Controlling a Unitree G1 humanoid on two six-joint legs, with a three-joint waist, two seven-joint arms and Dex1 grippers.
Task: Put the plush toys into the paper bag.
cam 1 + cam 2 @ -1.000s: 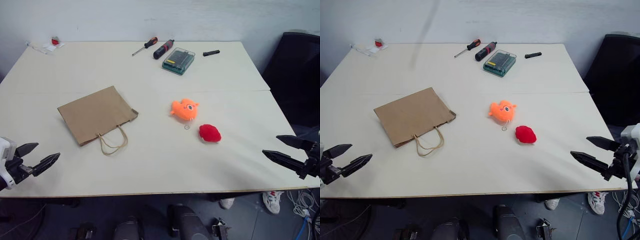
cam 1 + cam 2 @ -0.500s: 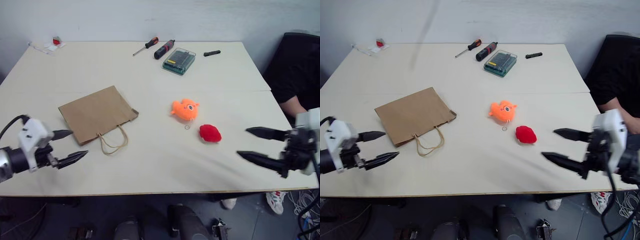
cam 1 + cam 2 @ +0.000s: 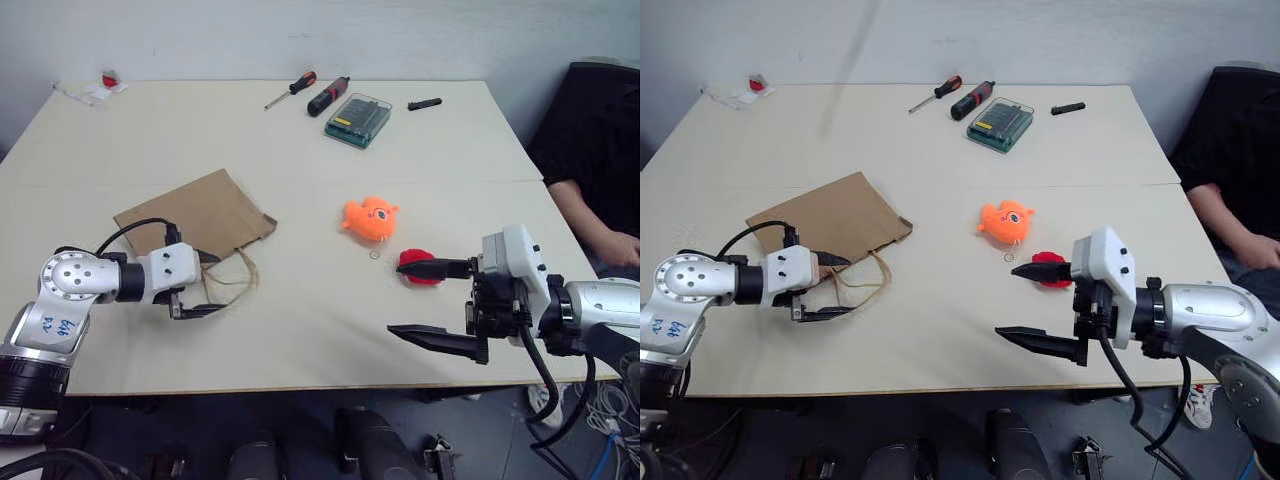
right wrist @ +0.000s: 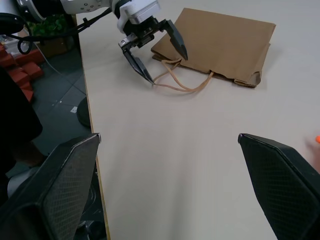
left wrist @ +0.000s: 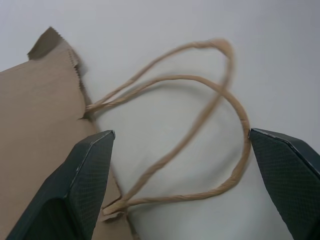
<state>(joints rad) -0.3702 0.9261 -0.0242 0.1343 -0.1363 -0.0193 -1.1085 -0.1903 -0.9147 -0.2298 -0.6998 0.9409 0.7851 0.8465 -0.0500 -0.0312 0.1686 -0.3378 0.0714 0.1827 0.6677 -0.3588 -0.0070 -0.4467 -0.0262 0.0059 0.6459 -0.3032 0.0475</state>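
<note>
On the left we see our left gripper [image 3: 208,284] low over the white table [image 3: 300,330], with its two black fingers spread wide and nothing held between them. It sits right at the mouth end of the brown paper bag [image 3: 190,215], which lies flat on the table. The bag's two tan cord handles [image 5: 200,125] lie on the table between the open fingers, and in the left wrist view one finger sits over the bag's edge while the other is out past the loops. We cannot tell if a finger touches the cords. Moving right, the orange plush toy [image 3: 370,217] sits near the middle of the table, well apart from the bag. Just beside it, a little nearer to us, lies the red plush toy [image 3: 421,268]. Our right gripper [image 3: 425,300] is next, with its jaws also wide open and empty. Its upper finger [image 3: 432,267] pokes across the front of the red toy, and the lower finger is over bare table, nearer to us. We cannot tell if the upper finger touches the toy. At the far edge lie a screwdriver [image 3: 290,91] and a green tool case [image 3: 357,120].
</note>
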